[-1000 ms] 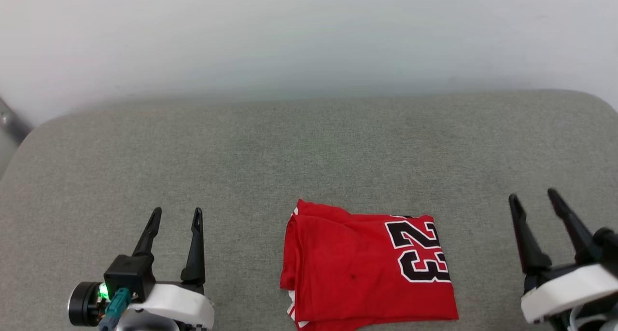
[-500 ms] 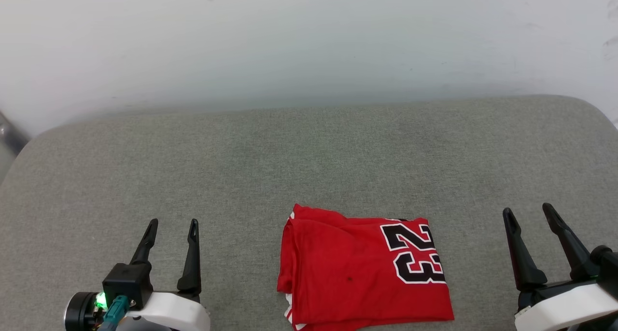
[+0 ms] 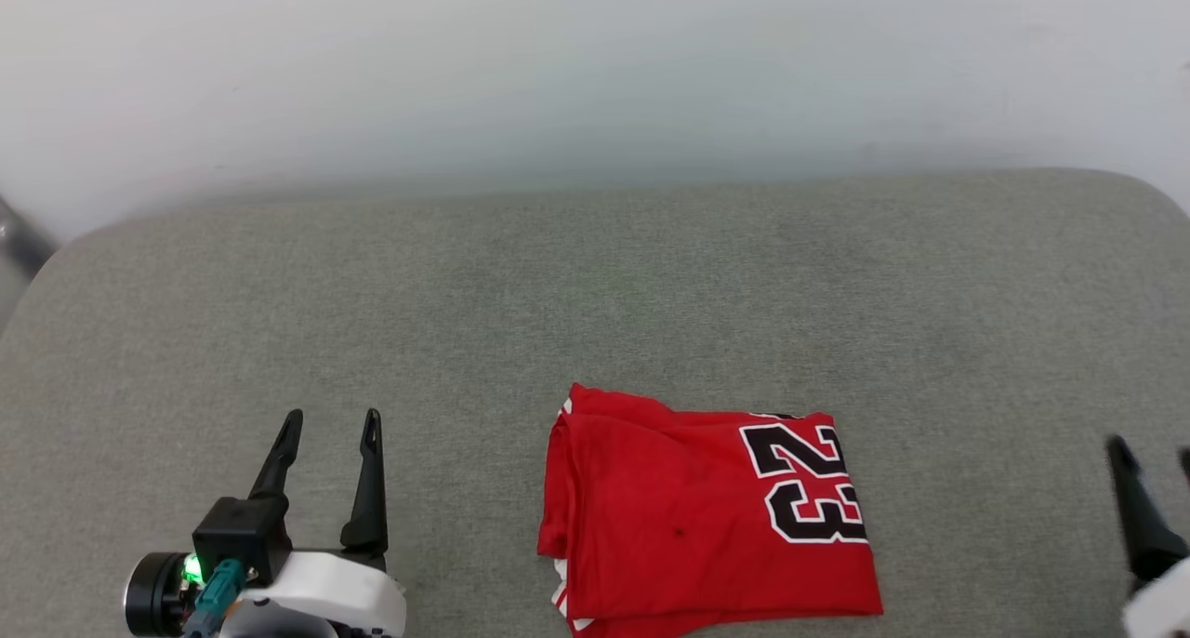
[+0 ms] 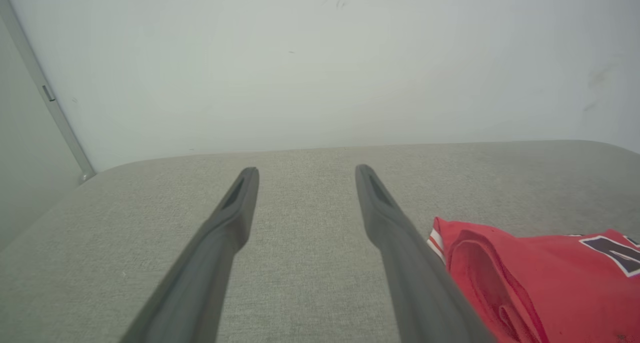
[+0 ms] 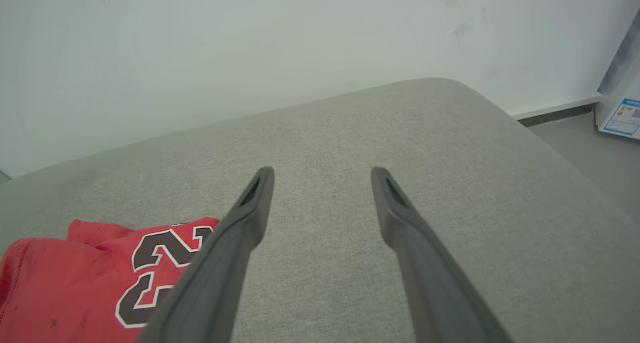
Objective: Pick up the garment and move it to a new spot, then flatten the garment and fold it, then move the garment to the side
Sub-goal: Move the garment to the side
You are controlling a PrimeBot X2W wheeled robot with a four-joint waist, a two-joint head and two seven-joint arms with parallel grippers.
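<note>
Presently, the garment (image 3: 707,517) is laid folded on the cushion (image 3: 595,285); left gripper (image 3: 334,418) and right gripper (image 5: 322,171) are spread wide, empty.

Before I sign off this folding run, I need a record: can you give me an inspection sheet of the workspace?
Surface: grey padded table, smooth.
Job's things: shirt folded, lying flat near the front, "23" showing.
Clutter: nothing seen.
Hands: left hand open, empty, left of the shirt; right hand open, empty, right of it.
Cables: teal plug at the left wrist.
Surroundings: white wall behind; labelled box by the wall.
</note>
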